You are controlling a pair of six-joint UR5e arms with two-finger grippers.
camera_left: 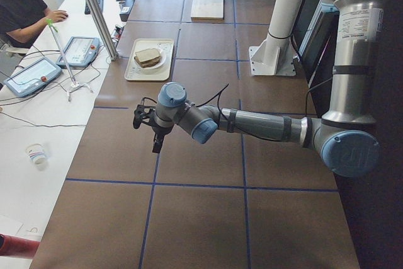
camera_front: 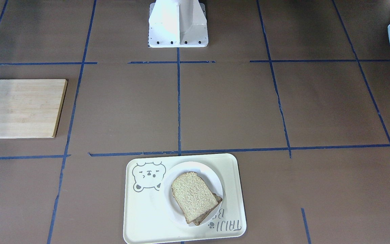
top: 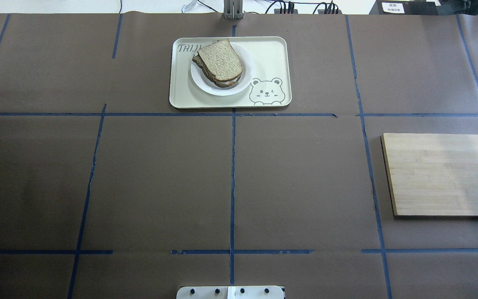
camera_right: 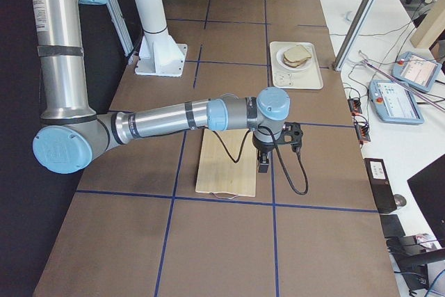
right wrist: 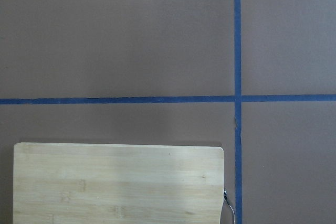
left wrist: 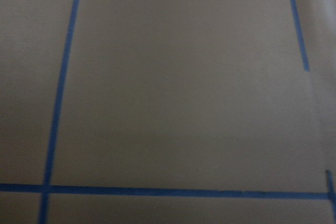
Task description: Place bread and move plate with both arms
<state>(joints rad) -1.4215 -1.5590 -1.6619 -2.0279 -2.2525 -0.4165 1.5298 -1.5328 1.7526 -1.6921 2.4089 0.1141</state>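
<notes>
The plain bread (camera_front: 193, 196) lies on top of another slice on the white plate (camera_front: 195, 167). The plate sits on the cream bear-print tray (camera_front: 141, 210) at the table's far side from the robot; bread (top: 220, 60) and plate (top: 222, 91) also show overhead. My left gripper (camera_left: 156, 145) hangs over bare table far to the left of the tray, holding nothing that I can see. My right gripper (camera_right: 264, 166) hangs over the cutting board's far edge. Both are open. Neither wrist view shows fingers.
A bamboo cutting board (top: 442, 174) lies on the robot's right side, also under the right wrist camera (right wrist: 115, 182). The white pedestal base (camera_front: 178, 23) stands at the robot's edge. Operators' desks with pendants (camera_left: 31, 74) border the far side.
</notes>
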